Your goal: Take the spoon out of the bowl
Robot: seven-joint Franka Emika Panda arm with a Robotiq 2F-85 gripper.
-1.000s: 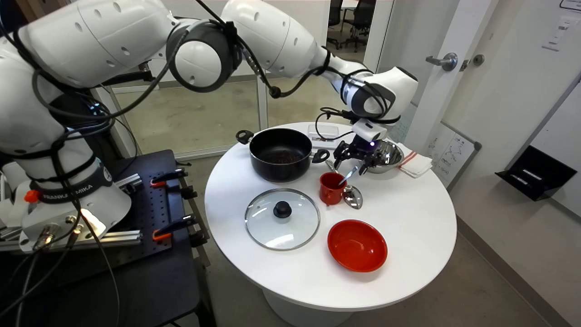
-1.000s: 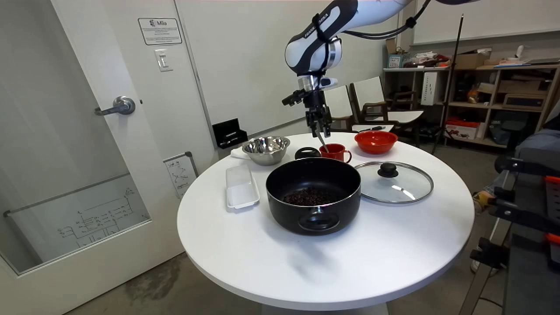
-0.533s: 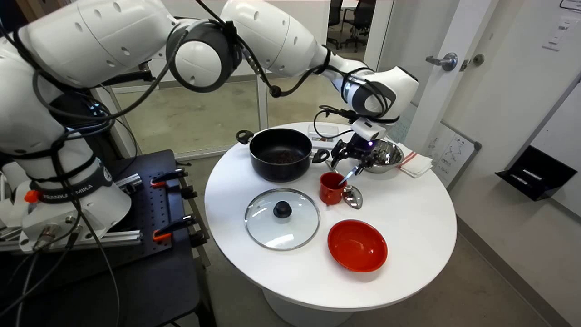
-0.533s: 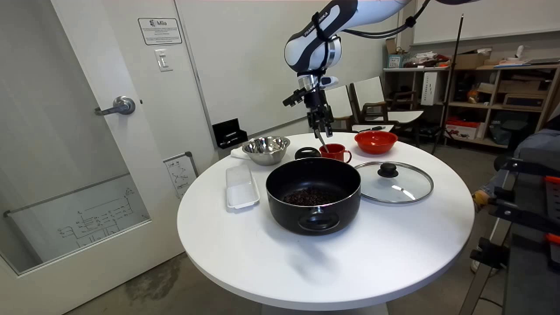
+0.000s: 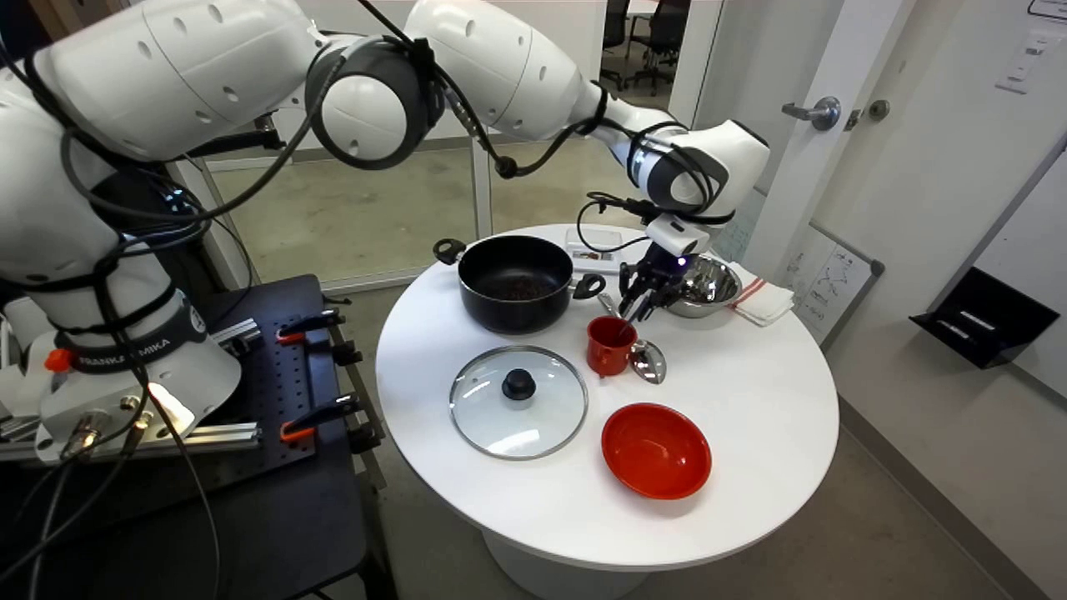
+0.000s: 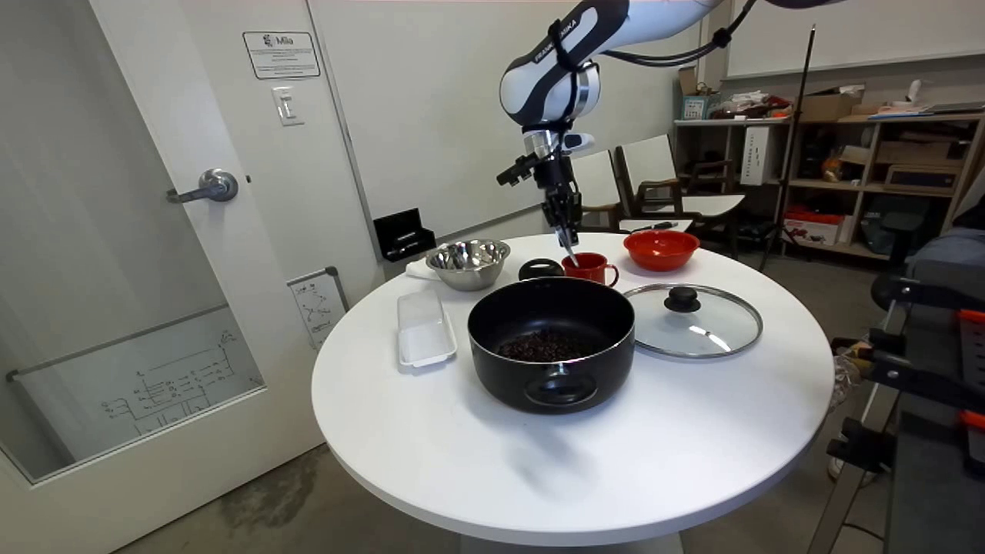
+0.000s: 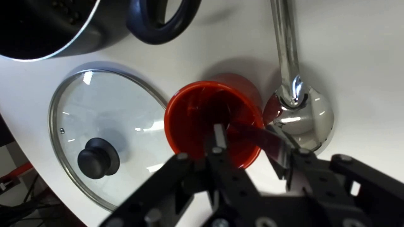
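Note:
The spoon [image 7: 268, 142] leans in a red mug [image 7: 189, 123] rather than in the steel bowl. Its thin metallic handle sticks up past the mug's rim; its lower end is hidden inside. My gripper [image 7: 246, 127] is over the mug with its fingers on either side of the handle. The handle lies along the right finger in the wrist view, and a gap separates it from the left finger, so the jaws are partly open. In both exterior views the silver bowl [image 6: 468, 265] stands behind or beside the gripper, on the table.
A shiny ladle [image 7: 300, 119] lies right beside the mug. Near it are a glass lid [image 5: 518, 417], a black pot [image 5: 500, 312] with side handles and a glossy red bowl [image 5: 656, 450]. A white container [image 6: 425, 338] and a striped towel [image 5: 763, 300] are also on the table.
My fingers have come together from wide apart to a narrower opening around the handle. The handle has tipped a little more upright in the mug. The arm has barely moved.

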